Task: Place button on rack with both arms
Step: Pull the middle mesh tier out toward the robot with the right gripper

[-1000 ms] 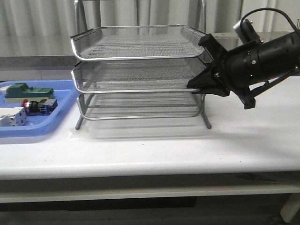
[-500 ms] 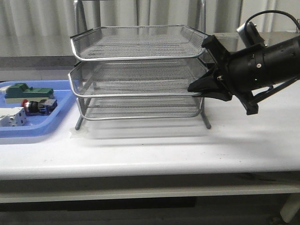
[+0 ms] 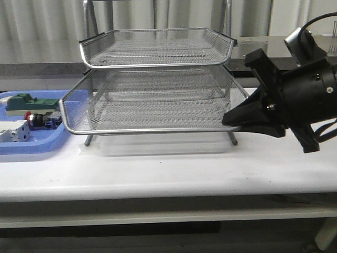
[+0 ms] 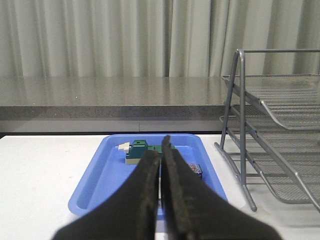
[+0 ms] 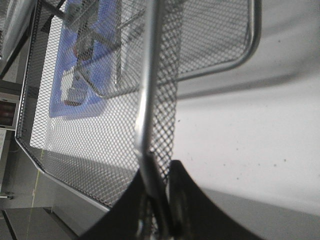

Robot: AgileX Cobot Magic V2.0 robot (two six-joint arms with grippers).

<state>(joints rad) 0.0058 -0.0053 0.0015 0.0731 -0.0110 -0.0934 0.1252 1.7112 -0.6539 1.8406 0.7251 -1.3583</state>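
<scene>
Right hand (image 3: 230, 120) grips rack (image 3: 158, 47) middle tray corner, tray slid out; button (image 3: 38, 119) in blue tray (image 3: 37, 143).

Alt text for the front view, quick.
Right black gripper clamps the front rim of the silver wire-mesh rack's pulled-out middle tray. The red-capped push-button lies in the blue plastic tray at left.

Shiny silver wire mesh with polished metal rims is seen on the rack (image 3: 158, 79). Smooth blue plastic is shown by the tray (image 3: 50, 139). A matt black finish is worn by the right gripper (image 3: 231, 118). The table (image 3: 168, 168) is presented as smooth, faintly glossy white.
</scene>
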